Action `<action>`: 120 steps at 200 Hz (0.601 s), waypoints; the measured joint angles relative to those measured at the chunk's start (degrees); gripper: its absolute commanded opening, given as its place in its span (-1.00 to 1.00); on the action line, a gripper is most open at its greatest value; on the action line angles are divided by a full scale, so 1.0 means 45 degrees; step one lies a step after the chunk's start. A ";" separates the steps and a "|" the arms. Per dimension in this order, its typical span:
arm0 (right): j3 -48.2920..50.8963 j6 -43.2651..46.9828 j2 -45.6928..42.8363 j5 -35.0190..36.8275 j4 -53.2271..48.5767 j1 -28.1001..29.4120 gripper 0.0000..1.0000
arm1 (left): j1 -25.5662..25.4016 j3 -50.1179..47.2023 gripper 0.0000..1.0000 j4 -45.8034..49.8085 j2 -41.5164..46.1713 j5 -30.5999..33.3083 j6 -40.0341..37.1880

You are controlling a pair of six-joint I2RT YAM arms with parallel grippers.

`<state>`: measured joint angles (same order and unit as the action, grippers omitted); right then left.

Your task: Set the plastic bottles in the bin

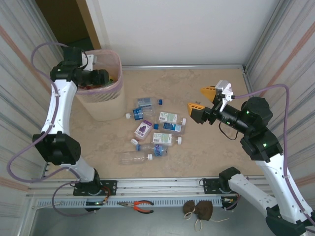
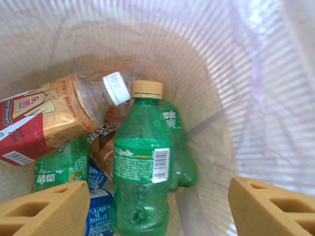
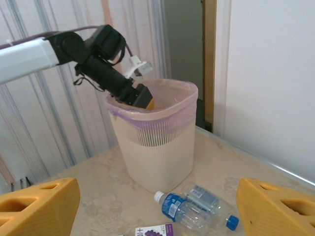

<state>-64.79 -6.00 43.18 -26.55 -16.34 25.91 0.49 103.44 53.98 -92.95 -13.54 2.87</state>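
The bin (image 1: 106,105) stood at the far left of the surface (image 1: 216,152), close to the ribbed left wall (image 1: 19,64). The left gripper (image 1: 103,78) sat in the bin's mouth, jaws apart and empty, blocking part of the opening. Inside, a green bottle (image 2: 142,167) and others heaped the bottom left; the liner (image 2: 256,98) on the right was bare. In the middle of the surface, loose bottles (image 1: 152,130) lay scattered. The right gripper (image 1: 201,101) hovered to their right, jaws apart and empty, above bare surface reaching to the right wall (image 1: 295,59).

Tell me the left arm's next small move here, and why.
Probably lift the left pincer out of the bin: it stands open, holding nothing, a green bottle lies inside below, and more bottles lie on the table.
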 measured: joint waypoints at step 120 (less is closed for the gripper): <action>0.0000 0.0010 0.0000 0.0010 -0.0049 0.0000 0.63 | -0.2880 -0.0325 0.31 0.0389 0.3356 -0.2458 -0.4012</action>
<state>-64.79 -5.96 43.18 -26.50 -16.56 25.91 -12.47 101.97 55.72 -77.84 -24.60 -15.18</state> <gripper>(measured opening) 0.816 0.657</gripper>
